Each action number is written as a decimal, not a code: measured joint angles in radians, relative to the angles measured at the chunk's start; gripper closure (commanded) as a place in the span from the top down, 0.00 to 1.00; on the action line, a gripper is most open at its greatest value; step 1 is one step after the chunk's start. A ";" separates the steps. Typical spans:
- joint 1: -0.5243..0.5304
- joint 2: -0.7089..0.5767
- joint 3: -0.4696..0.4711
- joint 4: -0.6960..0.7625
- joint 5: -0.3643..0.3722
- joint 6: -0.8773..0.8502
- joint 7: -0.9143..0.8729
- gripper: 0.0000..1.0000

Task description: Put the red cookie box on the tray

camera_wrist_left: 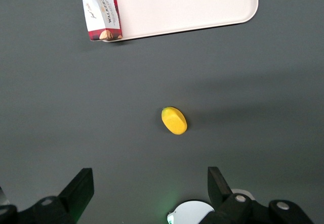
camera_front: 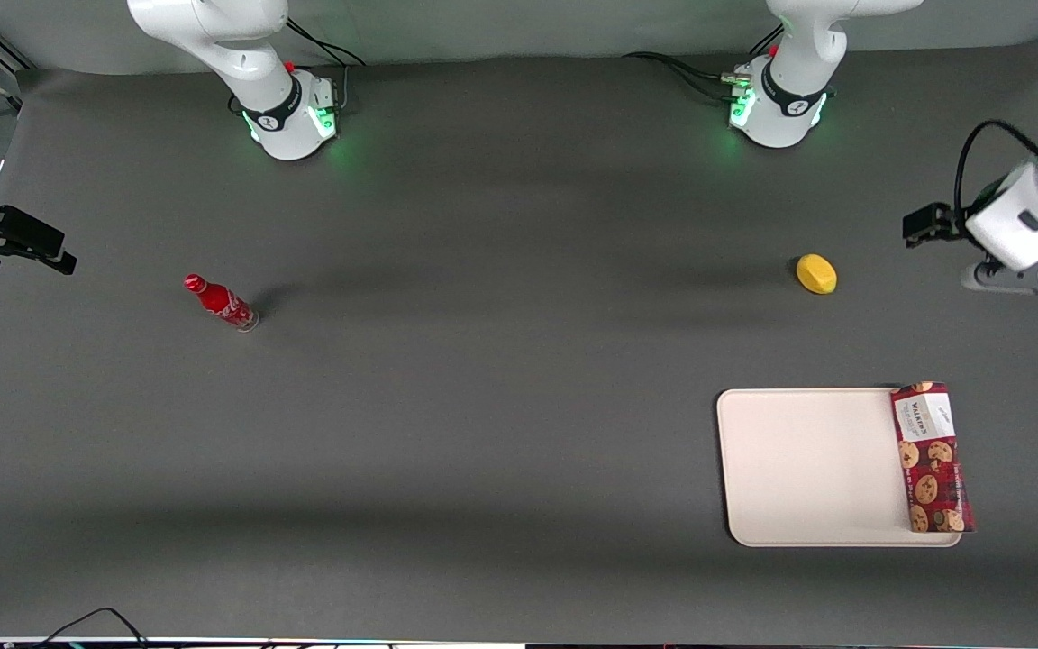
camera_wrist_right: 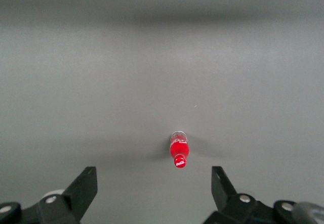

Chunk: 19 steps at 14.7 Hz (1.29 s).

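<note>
The red cookie box (camera_front: pixel 931 457) lies flat along the short edge of the cream-white tray (camera_front: pixel 807 469) at the working arm's end. Its white label end points away from the front camera, and its outer long side overhangs the rim. The wrist view shows the label end of the box (camera_wrist_left: pixel 101 9) over a corner of the tray (camera_wrist_left: pixel 187 4). My gripper (camera_front: pixel 924 225) hangs above the table, farther from the front camera than the tray and well apart from the box. The gripper (camera_wrist_left: pixel 150 176) is open with nothing between its fingers.
A yellow lemon-shaped object (camera_front: pixel 816 273) lies on the dark table between the tray and the working arm's base; the wrist view shows the same yellow object (camera_wrist_left: pixel 174 120). A small red bottle (camera_front: pixel 220 302) stands toward the parked arm's end.
</note>
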 measured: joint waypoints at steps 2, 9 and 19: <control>-0.039 -0.013 0.042 0.007 0.000 -0.004 0.000 1.00; -0.061 0.108 0.057 0.155 0.000 -0.002 0.000 1.00; -0.072 0.120 0.057 0.198 -0.089 0.042 -0.003 1.00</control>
